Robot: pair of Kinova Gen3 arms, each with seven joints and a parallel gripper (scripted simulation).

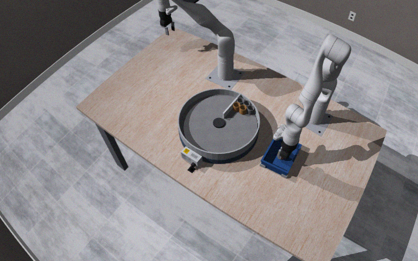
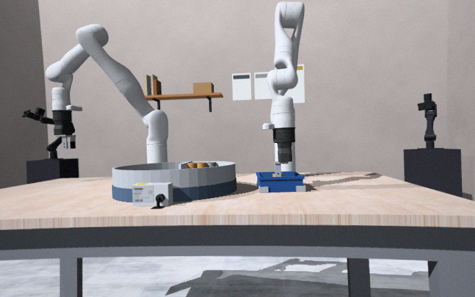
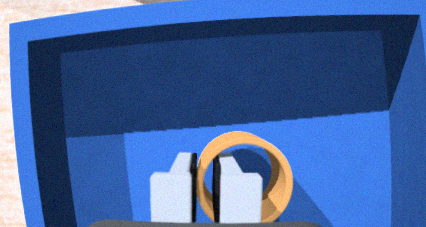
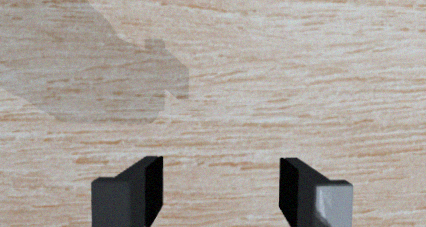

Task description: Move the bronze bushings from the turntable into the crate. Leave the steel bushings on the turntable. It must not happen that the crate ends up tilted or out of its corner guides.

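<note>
Fingers of the black right gripper (image 1: 170,29) (image 2: 68,142) (image 4: 221,187) are spread wide with nothing grasped, well left of the round grey-walled turntable (image 1: 219,155) (image 2: 174,174). On the turntable, two hollow bronze bushings (image 1: 243,109) (image 2: 201,165) are seated upright beside a pale divider (image 1: 231,106) (image 2: 183,166), close among grey steel bushings (image 1: 251,108) (image 2: 212,164). Right of the turntable, another bronze bushing (image 2: 281,175) (image 3: 240,138) is contained within the blue rectangular crate (image 1: 273,167) (image 2: 280,185) (image 3: 100,14). Its wall is clenched by the black left gripper (image 1: 282,156) (image 2: 278,172) (image 3: 205,187), one finger inside the bore, one outside.

Bushings should be treated as rigid, fairly heavy for their size and possibly slippery; fracture is unlikely. Each should be gripped across one wall, squarely, where neighbours leave space. Release should be made low, and the crate rim should not be struck, lest the crate be shifted from its pale corner guides (image 1: 284,175) (image 2: 300,188); it appears level.

The turntable is supported by a light wood-grain table (image 1: 140,80) (image 2: 380,198) (image 4: 225,87). Behind the turntable, a wooden shelf (image 2: 181,96) is mounted on a plain beige wall (image 2: 343,55).
</note>
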